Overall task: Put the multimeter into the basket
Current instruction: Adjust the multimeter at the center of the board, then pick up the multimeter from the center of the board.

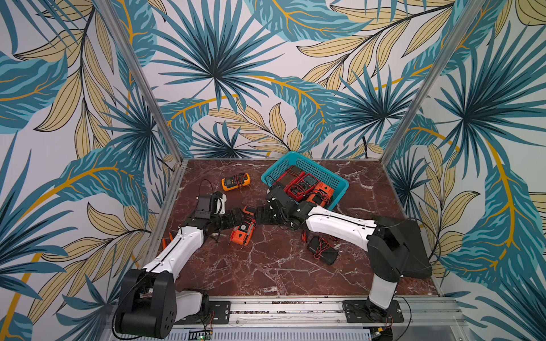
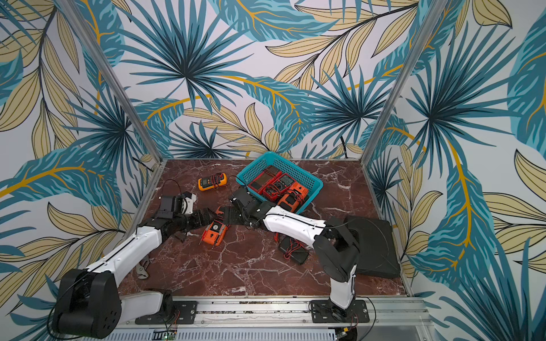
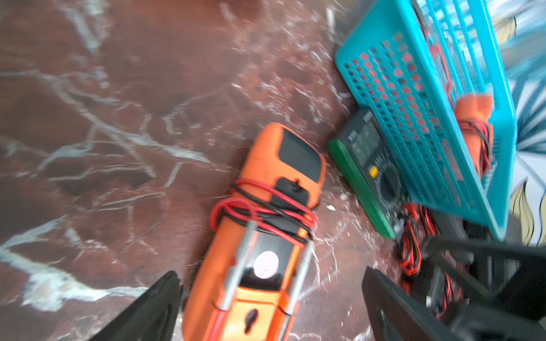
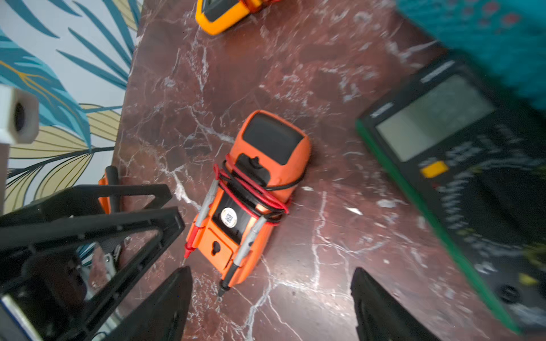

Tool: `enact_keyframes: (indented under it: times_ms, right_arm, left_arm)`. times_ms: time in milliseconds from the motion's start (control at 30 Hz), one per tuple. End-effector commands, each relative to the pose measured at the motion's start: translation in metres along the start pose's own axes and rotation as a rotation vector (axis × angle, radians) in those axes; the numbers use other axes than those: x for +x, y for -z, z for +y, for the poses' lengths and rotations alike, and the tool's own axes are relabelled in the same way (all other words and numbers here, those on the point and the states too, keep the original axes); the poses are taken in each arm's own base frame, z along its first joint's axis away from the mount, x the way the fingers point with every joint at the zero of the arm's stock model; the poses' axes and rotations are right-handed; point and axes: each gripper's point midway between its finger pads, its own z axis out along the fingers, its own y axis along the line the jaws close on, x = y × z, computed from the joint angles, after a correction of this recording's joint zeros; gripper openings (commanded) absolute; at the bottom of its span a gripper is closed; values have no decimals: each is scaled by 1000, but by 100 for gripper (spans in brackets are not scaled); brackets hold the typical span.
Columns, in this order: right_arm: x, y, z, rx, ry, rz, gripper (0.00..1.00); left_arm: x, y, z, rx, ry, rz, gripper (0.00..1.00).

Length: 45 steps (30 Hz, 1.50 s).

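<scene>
You've got the basket point(image 1: 322, 174) upper right of centre, w/ meters point(image 1: 305, 183) in it. The multimeter point(image 1: 243, 233) lies on the table point(image 1: 280, 265) mid-frame, lower left of basket.

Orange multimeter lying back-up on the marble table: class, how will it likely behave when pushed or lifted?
The orange multimeter lies flat and boxy, so it would probably slide rather than roll. Its leads are wound round the body, so they likely stay put, though the probe tips jutting past the end might snag.
</scene>
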Motion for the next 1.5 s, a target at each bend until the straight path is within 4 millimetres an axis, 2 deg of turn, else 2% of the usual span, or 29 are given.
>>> enact_keyframes:
  times_ms: [0, 133, 267, 367, 533, 667, 800, 867, 967, 1067, 1133, 1200, 1367, 1467]
  right_arm:
    - [-5, 32, -51, 232, 55, -73, 91]
    - [-24, 67, -66, 300, 63, -187, 99]
    - [-37, 95, -81, 359, 65, -285, 100]
    - [-41, 108, -87, 381, 65, -328, 99]
    - [-43, 116, -88, 368, 60, -357, 100]
    - [-42, 113, -88, 369, 61, -353, 99]
    - [-43, 111, -88, 370, 66, -351, 99]
    - [-44, 113, -87, 371, 67, -356, 99]
    - [-47, 118, -89, 383, 69, -378, 99]
    - [-52, 126, -95, 411, 75, -405, 99]
    - [-54, 132, -98, 430, 76, -422, 100]
    - [-57, 140, -103, 448, 71, -442, 100]
    - [-63, 169, -125, 495, 10, -529, 99]
    - [-66, 189, -138, 501, -30, -574, 99]
  left_arm:
    - [15, 0, -3, -71, -183, 99, 100]
    - [22, -16, 7, -182, -242, 160, 100]
    - [24, -31, 15, -254, -274, 208, 100]
    - [28, -40, 22, -297, -285, 250, 100]
    - [31, -52, 25, -315, -291, 294, 100]
    - [32, -63, 26, -315, -297, 315, 100]
    - [32, -70, 35, -366, -300, 332, 100]
    - [31, -72, 35, -374, -305, 326, 92]
    - [27, -70, 28, -367, -318, 298, 63]
    - [13, -64, 16, -350, -337, 244, 47]
    - [-1, -56, 5, -343, -350, 200, 31]
    - [-20, -46, -10, -325, -362, 145, 22]
    - [-84, -18, -63, -248, -414, -36, 17]
    - [-127, -9, -102, -167, -475, -149, 16]
